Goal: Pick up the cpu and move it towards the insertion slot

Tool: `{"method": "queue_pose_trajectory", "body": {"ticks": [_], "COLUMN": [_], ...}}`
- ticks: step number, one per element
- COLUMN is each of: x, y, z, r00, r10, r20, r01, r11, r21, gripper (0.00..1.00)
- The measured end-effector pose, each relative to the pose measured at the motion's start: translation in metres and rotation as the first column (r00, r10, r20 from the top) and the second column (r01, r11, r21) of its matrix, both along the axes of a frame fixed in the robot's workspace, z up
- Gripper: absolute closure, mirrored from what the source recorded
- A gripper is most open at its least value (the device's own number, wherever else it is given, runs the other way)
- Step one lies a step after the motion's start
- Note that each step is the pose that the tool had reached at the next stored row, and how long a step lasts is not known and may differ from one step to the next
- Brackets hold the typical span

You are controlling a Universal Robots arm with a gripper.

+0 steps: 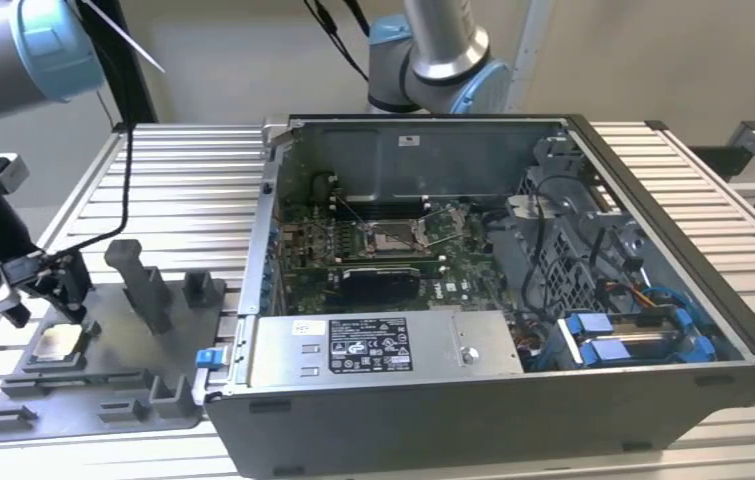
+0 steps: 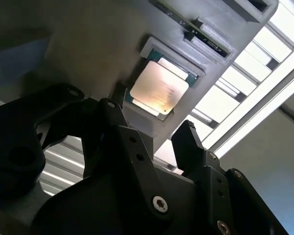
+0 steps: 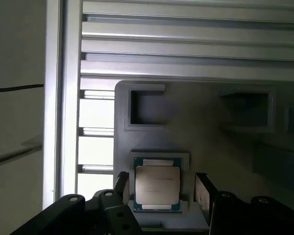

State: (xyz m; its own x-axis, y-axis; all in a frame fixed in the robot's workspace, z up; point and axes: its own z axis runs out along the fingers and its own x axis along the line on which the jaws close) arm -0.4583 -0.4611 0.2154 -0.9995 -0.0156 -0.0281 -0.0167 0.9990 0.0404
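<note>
The cpu [image 1: 60, 343] is a small pale square chip lying flat in a pocket of the grey fixture plate [image 1: 97, 390], at the exterior view's left. My gripper [image 1: 46, 300] hangs just above it, open. In both wrist views the two dark fingers stand on opposite sides of the cpu [image 3: 157, 185] [image 2: 159, 89], with a gap between each finger and the chip's edge. The gripper [image 3: 161, 181] [image 2: 152, 110] holds nothing. The insertion slot [image 1: 391, 237], a silver-framed socket with a dark centre, sits on the motherboard inside the open computer case.
The computer case [image 1: 644, 300] lies open on the ribbed aluminium table [image 1: 177, 170]. A grey metal box with a white label [image 1: 350, 350] sits at its near side. Upright grey fixture blocks [image 1: 137, 280] stand between the gripper and the case. Cables and blue parts [image 1: 631, 335] fill its right end.
</note>
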Motion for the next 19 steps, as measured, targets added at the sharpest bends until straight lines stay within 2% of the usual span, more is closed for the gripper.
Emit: {"method": "queue_pose_trajectory", "body": {"ticks": [2,6,19], "x": [-0.0006,-0.0008,-0.001], "y": [-0.0002,-0.0011,-0.0077], "z": [-0.0053,-0.0119,-0.0221], "r00": [1.0,1.0,1.0], "r10": [0.0,0.0,0.002], "r20": [-0.0001,-0.0001,-0.0001], "r01": [0.0,0.0,-0.002], "r11": [1.0,1.0,1.0], "r21": [-0.0001,-0.0001,-0.0001], "gripper": [0.0,0.0,0.0]}}
